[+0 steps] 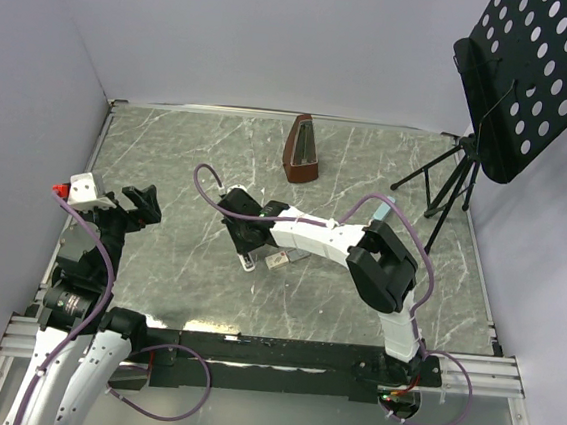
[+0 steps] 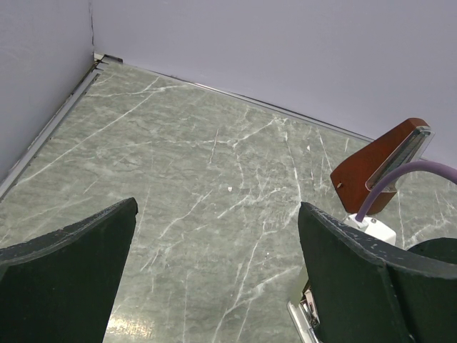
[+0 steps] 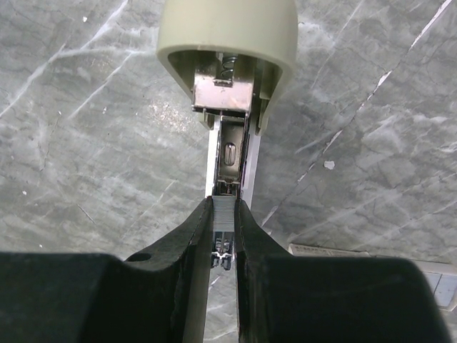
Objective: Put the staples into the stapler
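The stapler lies open on the table under my right gripper (image 1: 245, 237). In the right wrist view its cream lid (image 3: 227, 36) is swung up and its metal channel (image 3: 231, 153) is bare. My right gripper (image 3: 224, 204) is shut on the grey strip of staples (image 3: 224, 218), held over the near end of the channel and in line with it. The cream staple box (image 1: 277, 260) lies just right of the stapler, and its edge also shows in the right wrist view (image 3: 335, 251). My left gripper (image 1: 128, 206) is open and empty at the table's left side, and also shows in its own wrist view (image 2: 214, 207).
A brown metronome (image 1: 302, 150) stands at the back middle, and also shows in the left wrist view (image 2: 382, 171). A black music stand (image 1: 467, 180) stands at the back right. Grey walls bound the table at the left and back. The stapler's metal end (image 2: 303, 319) shows beside my left gripper's right finger.
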Controlling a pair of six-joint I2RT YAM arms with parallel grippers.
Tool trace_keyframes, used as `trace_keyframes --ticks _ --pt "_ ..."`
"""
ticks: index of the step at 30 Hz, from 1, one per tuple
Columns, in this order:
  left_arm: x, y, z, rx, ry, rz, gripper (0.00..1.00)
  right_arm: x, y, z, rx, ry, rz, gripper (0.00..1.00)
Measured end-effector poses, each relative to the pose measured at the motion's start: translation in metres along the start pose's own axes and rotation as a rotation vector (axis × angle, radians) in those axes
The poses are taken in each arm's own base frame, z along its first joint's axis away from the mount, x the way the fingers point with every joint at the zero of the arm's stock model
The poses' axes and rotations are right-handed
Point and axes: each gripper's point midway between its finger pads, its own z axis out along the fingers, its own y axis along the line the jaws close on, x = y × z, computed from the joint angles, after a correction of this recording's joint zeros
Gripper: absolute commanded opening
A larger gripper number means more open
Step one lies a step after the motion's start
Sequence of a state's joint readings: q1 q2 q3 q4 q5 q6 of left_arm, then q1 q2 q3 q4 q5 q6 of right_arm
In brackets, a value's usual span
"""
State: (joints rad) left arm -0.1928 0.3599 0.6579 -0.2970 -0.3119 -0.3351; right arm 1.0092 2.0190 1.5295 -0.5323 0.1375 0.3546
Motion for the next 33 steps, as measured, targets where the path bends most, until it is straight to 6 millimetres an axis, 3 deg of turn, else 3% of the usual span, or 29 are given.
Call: trace_keyframes --ticks 33 --pt "0.0006 0.0 0.0005 0.0 0.003 0.001 0.99 0.0005 -0.0012 0.001 -0.004 0.006 0.009 0.07"
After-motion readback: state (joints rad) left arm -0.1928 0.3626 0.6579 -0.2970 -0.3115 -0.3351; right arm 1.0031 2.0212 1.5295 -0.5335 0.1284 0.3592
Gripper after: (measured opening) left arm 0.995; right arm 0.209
